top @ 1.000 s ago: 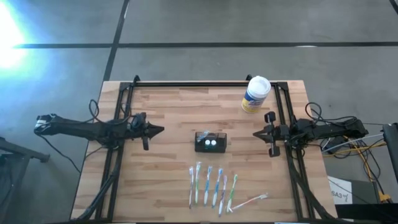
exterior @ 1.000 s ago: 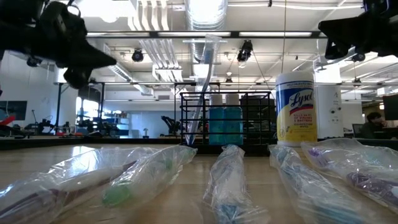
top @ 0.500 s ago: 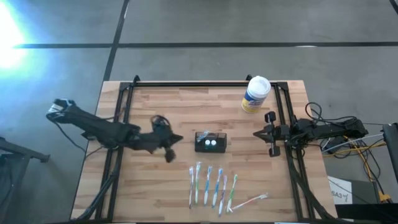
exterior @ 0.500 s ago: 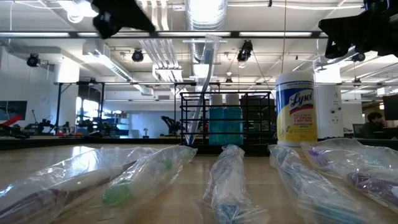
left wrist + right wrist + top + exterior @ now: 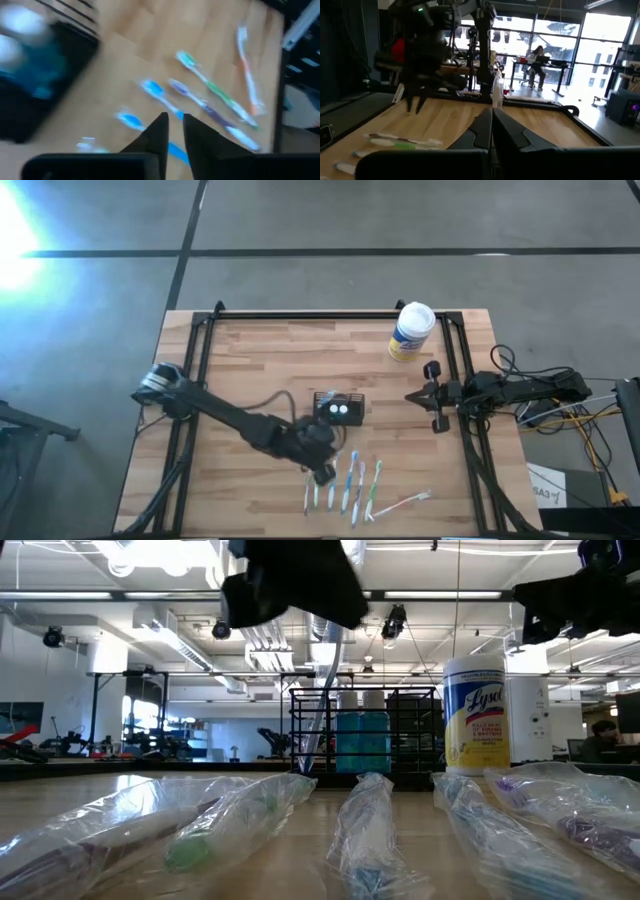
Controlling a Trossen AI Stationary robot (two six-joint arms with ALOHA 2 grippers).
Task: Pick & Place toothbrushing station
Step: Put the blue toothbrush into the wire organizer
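Standing mid-surface, the toothbrushing station (image 5: 339, 408) is judged light, rigid and best gripped across its narrow walls; the left hand (image 5: 322, 471), slightly parted, hovers empty over the toothbrushes (image 5: 345, 483).

The left arm (image 5: 235, 418) swung away from its place at the table's left edge — a second earlier it lay stretched along the frame there — and reached across the wood toward the front middle. Its left gripper (image 5: 322, 468) ended above the near end of the row of wrapped toothbrushes (image 5: 345, 481), just in front of the black holder (image 5: 340, 408). In the low view its dark bulk moved from the upper left to the upper middle — and its fingers (image 5: 159, 131) parted slightly.
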